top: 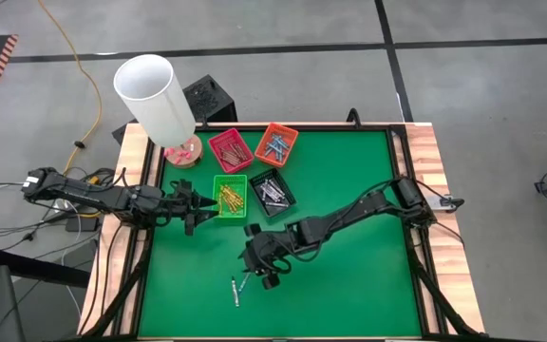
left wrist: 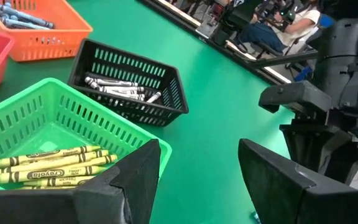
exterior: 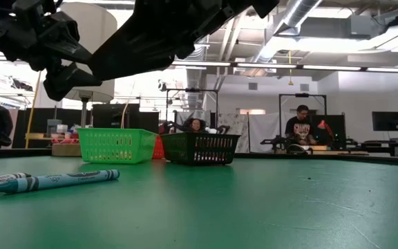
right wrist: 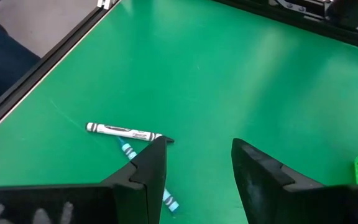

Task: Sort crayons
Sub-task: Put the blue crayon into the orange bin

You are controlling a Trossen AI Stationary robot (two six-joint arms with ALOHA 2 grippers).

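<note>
Two loose crayons lie on the green mat: a grey-white one (right wrist: 120, 130) and a light blue one (right wrist: 128, 151) crossing under it; both show in the high view (top: 236, 288) and the low view (exterior: 54, 180). My right gripper (right wrist: 197, 158) is open and empty, above the mat beside them. My left gripper (left wrist: 197, 165) is open and empty by the green tray (left wrist: 39, 121), which holds yellow crayons (left wrist: 48, 167). The black tray (left wrist: 132, 84) holds grey-white crayons, the orange tray (left wrist: 36, 28) blue ones, the red tray (top: 230, 149) red-brown ones.
A white cylinder (top: 155, 95) stands on a round base at the table's far left corner. Black rails (top: 435, 190) edge the mat. Open green mat (top: 359, 285) lies at the near right. People sit in the room beyond the table (exterior: 299, 128).
</note>
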